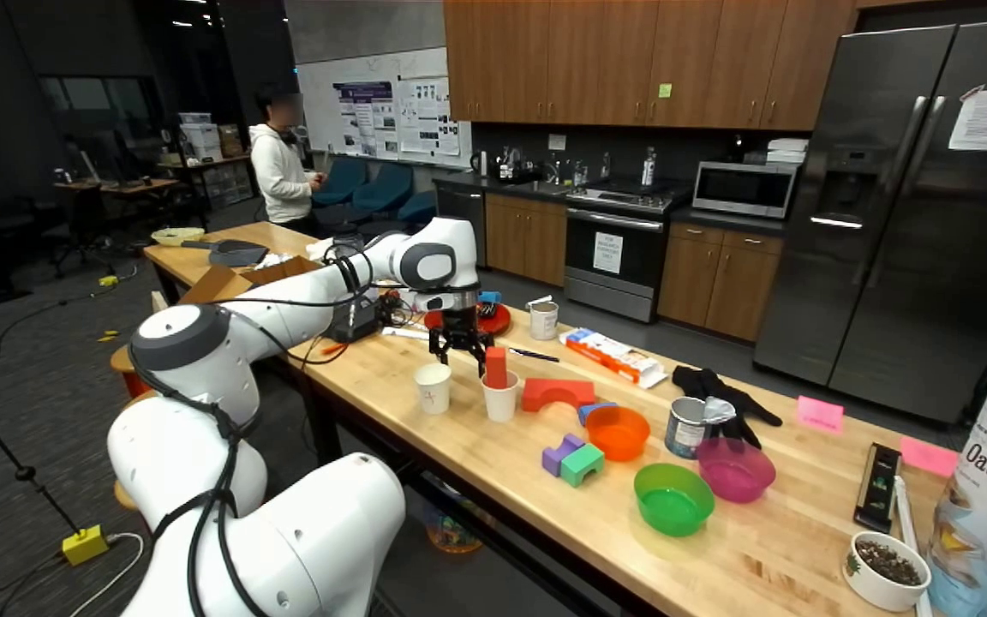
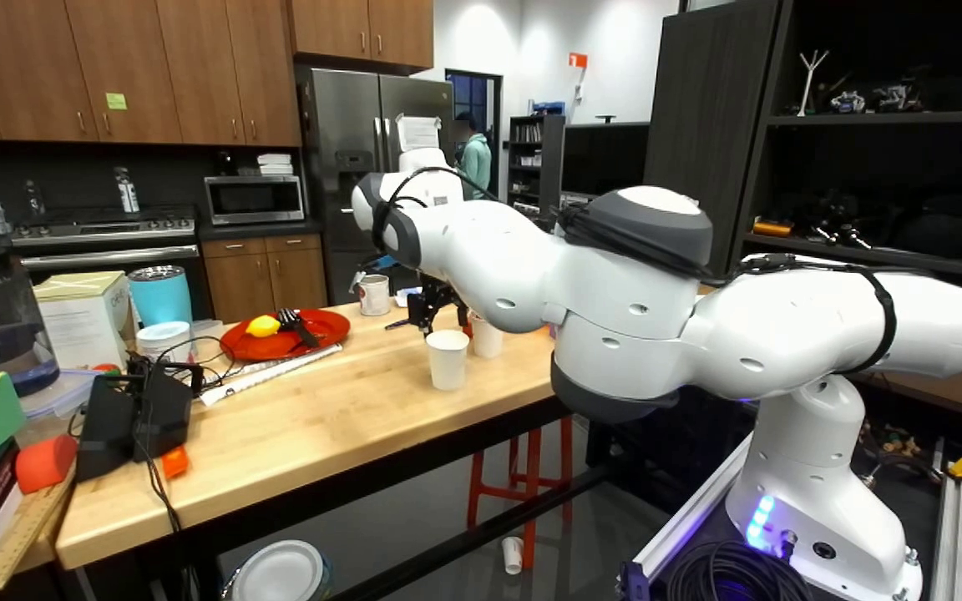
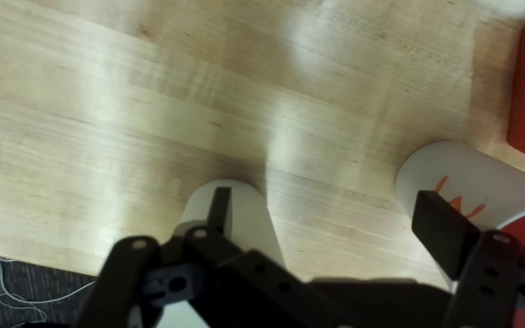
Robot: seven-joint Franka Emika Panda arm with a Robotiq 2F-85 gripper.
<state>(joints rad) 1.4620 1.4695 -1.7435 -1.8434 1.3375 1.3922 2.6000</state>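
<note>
Lowering the gripper (image 3: 328,218) from this place could, in my judgement, bring trouble. Its fingers (image 3: 442,228) are spread wide and hold nothing; in the wrist view one finger overlaps the left cup (image 1: 433,394) and the other overlaps the right cup (image 1: 500,404). Whether they touch, I cannot tell. Both cups stand upright at the middle of the frame in both exterior views. A finger coming down on a rim might dent or tip such a cup, since both look thin and light. The red block (image 1: 496,367) stands inside the right cup and rises above its rim, so a sideways push could probably overturn the two together. The left cup is near the edge of the table (image 1: 716,566), and a strong knock might send it to the floor (image 2: 397,501).

The table is of pale wood and slightly glossy. In an exterior view, a red arch block (image 1: 558,392) lies just right of the cups, and towards the lower right stand an orange bowl (image 1: 618,441), a green bowl (image 1: 673,512) and a pink bowl (image 1: 738,484). Behind, wooden cabinets (image 1: 596,60) fill the upper part, a dark fridge (image 1: 853,223) the upper right, and a person in a white hoodie (image 1: 279,180) stands at the upper left.
</note>
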